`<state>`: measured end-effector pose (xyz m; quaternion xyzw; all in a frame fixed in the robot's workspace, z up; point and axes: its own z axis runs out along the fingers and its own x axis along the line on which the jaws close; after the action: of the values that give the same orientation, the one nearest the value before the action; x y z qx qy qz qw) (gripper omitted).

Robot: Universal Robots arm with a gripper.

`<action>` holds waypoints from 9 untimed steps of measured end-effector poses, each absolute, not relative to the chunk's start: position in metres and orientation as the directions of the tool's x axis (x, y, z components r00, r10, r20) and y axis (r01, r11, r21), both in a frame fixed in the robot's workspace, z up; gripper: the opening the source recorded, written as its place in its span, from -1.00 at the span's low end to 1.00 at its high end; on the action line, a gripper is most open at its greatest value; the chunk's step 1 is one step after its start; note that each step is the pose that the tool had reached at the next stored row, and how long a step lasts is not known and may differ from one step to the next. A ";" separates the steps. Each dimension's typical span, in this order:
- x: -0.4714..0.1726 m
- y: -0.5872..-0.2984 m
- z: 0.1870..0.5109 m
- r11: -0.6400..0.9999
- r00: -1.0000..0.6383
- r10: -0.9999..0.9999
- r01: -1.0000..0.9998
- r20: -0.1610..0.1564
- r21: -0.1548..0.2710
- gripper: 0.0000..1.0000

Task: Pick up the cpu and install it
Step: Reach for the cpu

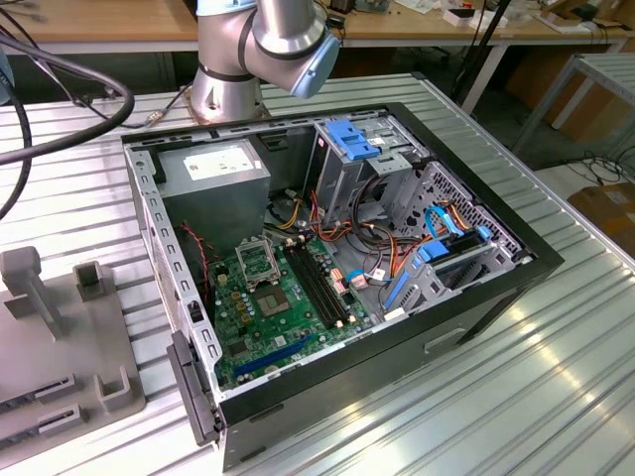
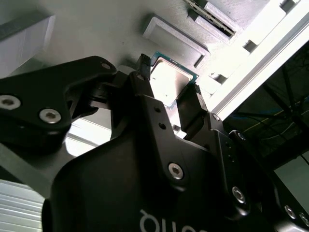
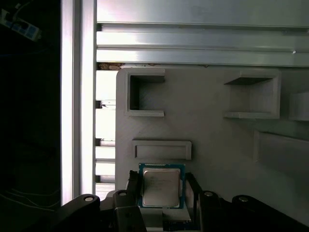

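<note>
In the exterior view, an open computer case [image 1: 476, 307] lies on a ribbed metal surface [image 1: 516, 397], its green motherboard [image 1: 268, 317] exposed. A grey fixture tray [image 1: 60, 327] sits close beside it, toward the exterior view's left, and the robot arm [image 1: 268, 50] rises behind the case.

In the second wrist view, the black pincer [image 2: 170, 77] is closed down to the width of the cpu [image 2: 169, 82], one of its fingers [image 2: 145, 96] against each of two opposite edges.

In the first wrist view, the cpu [image 3: 161, 186] shows its silvery top and greenish rim between the fingertips, over the grey tray [image 3: 207, 140], just beside a raised rectangular outline [image 3: 161, 150].
</note>
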<state>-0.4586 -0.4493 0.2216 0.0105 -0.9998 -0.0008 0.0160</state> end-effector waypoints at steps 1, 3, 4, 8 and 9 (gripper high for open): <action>-0.459 -0.449 0.222 1.000 -0.999 -0.021 -0.021 0.032 0.002 -0.05; -0.459 -0.449 0.222 1.000 -0.999 -0.021 -0.021 0.032 0.002 -0.05; -0.459 -0.449 0.222 1.000 -0.999 -0.021 -0.021 0.032 0.002 -0.05; -0.459 -0.449 0.223 1.000 -0.999 -0.021 -0.021 0.032 0.002 -0.05; -0.459 -0.449 0.224 1.000 -0.999 -0.021 -0.021 0.032 0.002 -0.05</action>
<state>-0.4585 -0.4493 0.2237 0.0105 -0.9998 -0.0008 0.0160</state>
